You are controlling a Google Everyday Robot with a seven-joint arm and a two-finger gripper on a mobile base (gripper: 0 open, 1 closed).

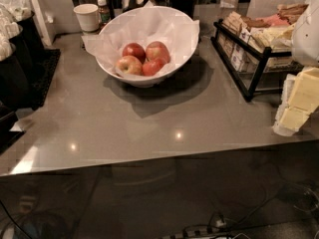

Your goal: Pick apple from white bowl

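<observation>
The white bowl (185, 46), lined with crumpled white paper, stands at the back middle of the grey counter. It holds several apples. The apple (158, 51), the largest, red with paler streaks, lies at the back right of the pile. A paler yellow-pink apple (128, 64) lies front left, and two smaller deep red apples (133, 50) (152, 67) lie beside them. My gripper (295, 106), with cream-yellow fingers, hangs at the right edge of the view, well to the right of the bowl and nearer the counter's front, apart from everything in the bowl.
A black wire rack (249, 59) of packets stands right of the bowl, close to my white arm (306, 29). A white paper cup (87, 17) and a small bottle (103, 10) stand behind the bowl. Dark containers (22, 59) line the left. The counter's front edge (149, 161) crosses the middle.
</observation>
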